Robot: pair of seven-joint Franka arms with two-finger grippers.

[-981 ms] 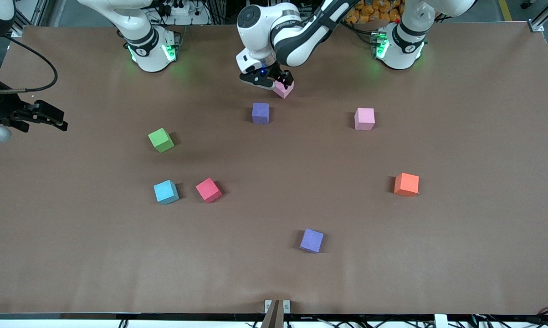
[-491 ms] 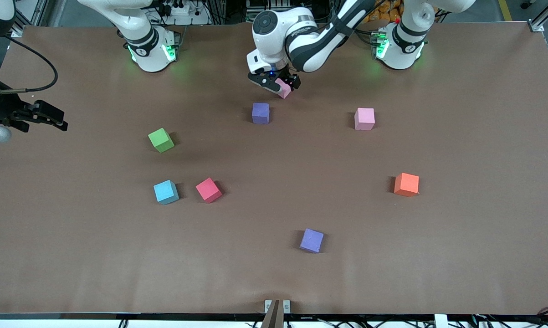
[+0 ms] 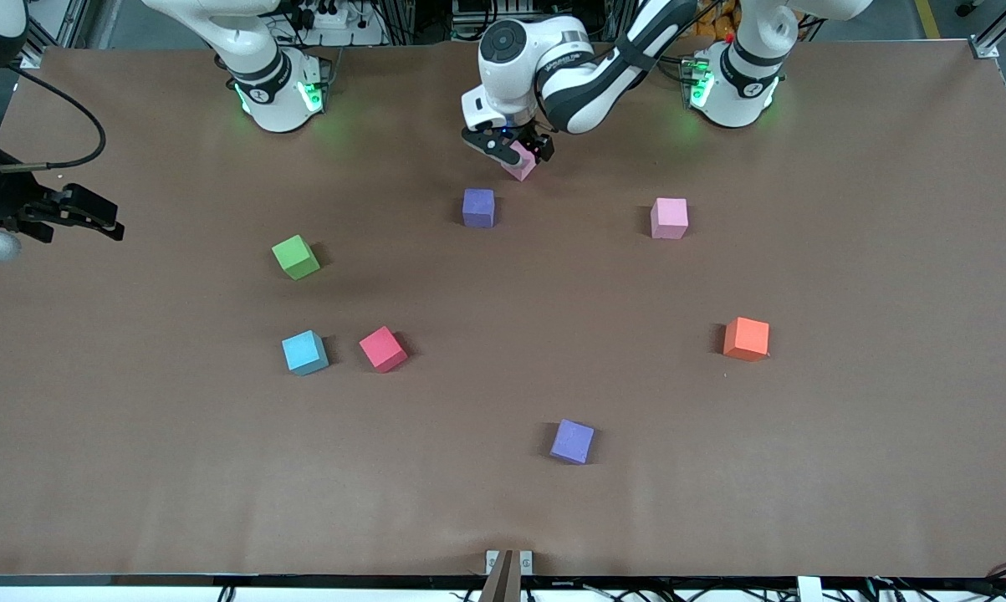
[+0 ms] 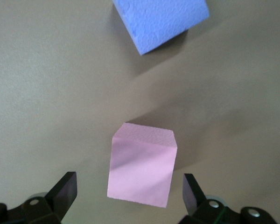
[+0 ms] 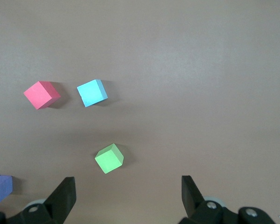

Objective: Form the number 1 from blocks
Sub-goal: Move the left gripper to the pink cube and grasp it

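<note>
brown paper-covered table point(image 3: 845, 468), scattered blocks point(image 3: 746, 339), left gripper point(image 3: 515, 152) spread above pink block point(image 4: 142, 171), right gripper point(image 5: 126, 198) spread, waiting

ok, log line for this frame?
left hand: open, over pink block, block on table | right hand: open, waiting at its table end | other blocks scattered

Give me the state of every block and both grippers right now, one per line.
Left gripper: open, over a pink block
Right gripper: open, waiting, holding nothing
Pink block under gripper: on the table, not gripped
Other pink, two purple, green, blue, red, orange: resting apart
</note>
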